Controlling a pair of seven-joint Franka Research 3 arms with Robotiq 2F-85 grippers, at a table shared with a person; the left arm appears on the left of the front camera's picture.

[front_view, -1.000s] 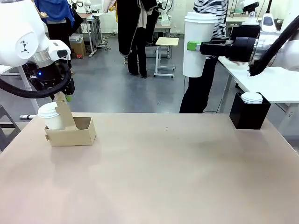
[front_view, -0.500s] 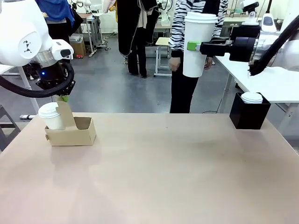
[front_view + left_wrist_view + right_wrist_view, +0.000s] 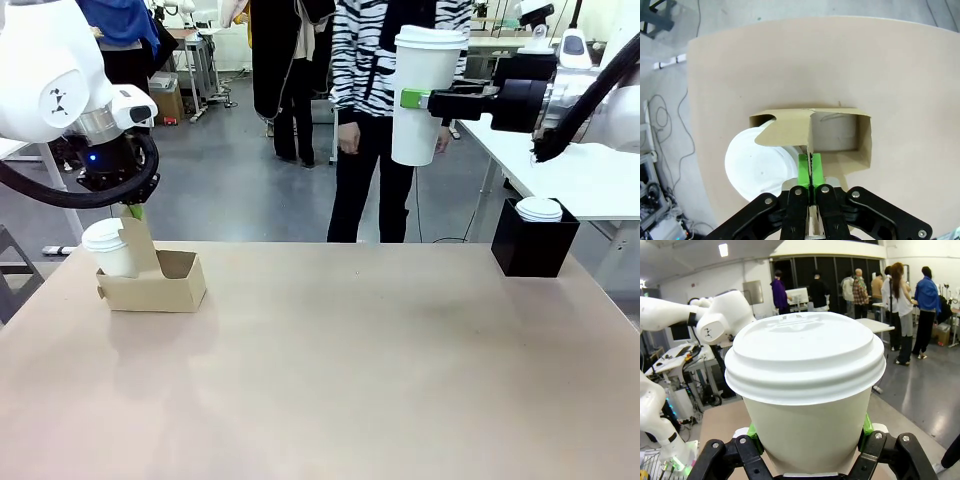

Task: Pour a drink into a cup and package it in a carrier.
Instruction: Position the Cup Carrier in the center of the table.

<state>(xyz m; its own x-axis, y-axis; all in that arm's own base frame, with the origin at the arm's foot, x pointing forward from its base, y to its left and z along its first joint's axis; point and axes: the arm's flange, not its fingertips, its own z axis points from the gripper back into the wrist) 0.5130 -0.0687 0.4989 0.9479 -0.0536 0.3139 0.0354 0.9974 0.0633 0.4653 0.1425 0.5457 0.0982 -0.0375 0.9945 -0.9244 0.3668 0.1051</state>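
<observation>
On the table's left end, change: left claw (image 3: 133, 211) is now pinching fully shut on the carrier's (image 3: 155, 285) upright handle panel, where a second ago it was hanging open just behind it. Its green pads (image 3: 803, 170) are pressing the cardboard from both sides.
Behind the table, change: person (image 3: 365, 50) in a striped top is walking leftward past the far edge.
Right claw (image 3: 425, 98): staying clamped around the tall cup (image 3: 420, 135), holding it upright high above the table's far right.
Room: carrier is sitting near the left edge. Wide bare table (image 3: 350, 370) is stretching between it and a black box (image 3: 535, 255) at the far right.
Materials: carrier is looking like folded brown cardboard, one slot standing empty, the other holding a small lidded cup (image 3: 108, 248). Tall cup is showing smooth white tapered sides under a domed white lid.
</observation>
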